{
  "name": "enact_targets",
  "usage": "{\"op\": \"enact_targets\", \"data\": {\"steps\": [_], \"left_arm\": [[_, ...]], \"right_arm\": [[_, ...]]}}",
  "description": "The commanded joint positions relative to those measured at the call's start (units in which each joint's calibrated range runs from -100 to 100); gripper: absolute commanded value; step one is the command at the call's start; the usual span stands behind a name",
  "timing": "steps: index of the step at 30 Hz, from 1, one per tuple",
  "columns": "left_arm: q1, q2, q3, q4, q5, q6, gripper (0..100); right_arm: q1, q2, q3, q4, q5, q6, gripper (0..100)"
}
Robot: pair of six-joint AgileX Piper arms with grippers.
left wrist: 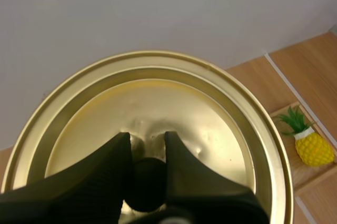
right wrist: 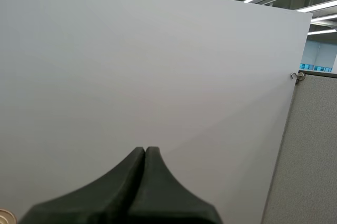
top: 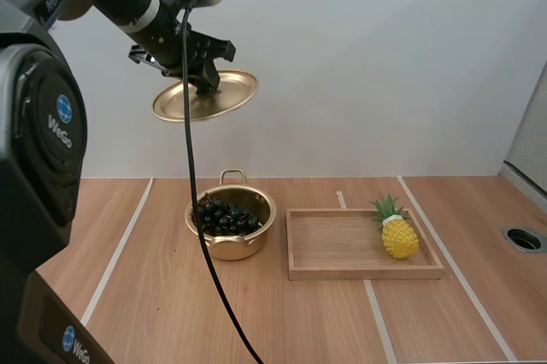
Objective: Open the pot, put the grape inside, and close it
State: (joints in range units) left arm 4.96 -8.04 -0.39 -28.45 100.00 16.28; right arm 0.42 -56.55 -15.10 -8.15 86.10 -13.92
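Note:
A gold pot (top: pixel 231 220) stands uncovered on the table, and a dark bunch of grapes (top: pixel 224 215) lies inside it. High above the pot, my left gripper (top: pixel 205 80) holds the gold lid (top: pixel 205 96) in the air, slightly tilted. In the left wrist view the two black fingers (left wrist: pixel 108 166) pinch the lid's black knob (left wrist: pixel 147 182), with the lid's (left wrist: pixel 158 103) gold top spreading out beyond them. My right gripper (right wrist: pixel 145 153) points at a plain wall, its fingers lying together as one dark wedge with nothing in them.
A wooden tray (top: pixel 342 244) lies right of the pot, with a yellow toy pineapple (top: pixel 397 229) at its right end; the pineapple (left wrist: pixel 310 144) also shows past the lid's edge. White tape lines cross the wooden table. A round hole (top: pixel 523 238) sits at the far right.

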Motion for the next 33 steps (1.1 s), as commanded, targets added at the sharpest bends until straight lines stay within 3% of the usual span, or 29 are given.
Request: {"op": "enact_targets", "data": {"steps": [1,15,24,28,33], "left_arm": [[-0.09,-0.32,5.13,-1.99,0.00,2.21,0],[-0.24,-0.32,23.83,-9.15,-13.80,14.50,0],[-4.96,-0.32,33.55,-5.62,-36.47,15.34,0],[-4.96,-0.21,35.86,-3.90,-45.10,14.28,0],[-4.96,-0.08,35.91,-2.55,-45.67,14.37,0]], "right_arm": [[-0.31,-0.71,-0.49,-0.58,-0.44,0.48,0],[-0.31,-0.71,-0.49,-0.58,-0.02,0.48,0],[-0.31,-0.71,-0.49,-0.58,0.99,0.48,0],[-0.31,-0.71,-0.49,-0.58,0.99,0.48,0],[-0.31,-0.71,-0.49,-0.58,0.99,0.48,0]]}}
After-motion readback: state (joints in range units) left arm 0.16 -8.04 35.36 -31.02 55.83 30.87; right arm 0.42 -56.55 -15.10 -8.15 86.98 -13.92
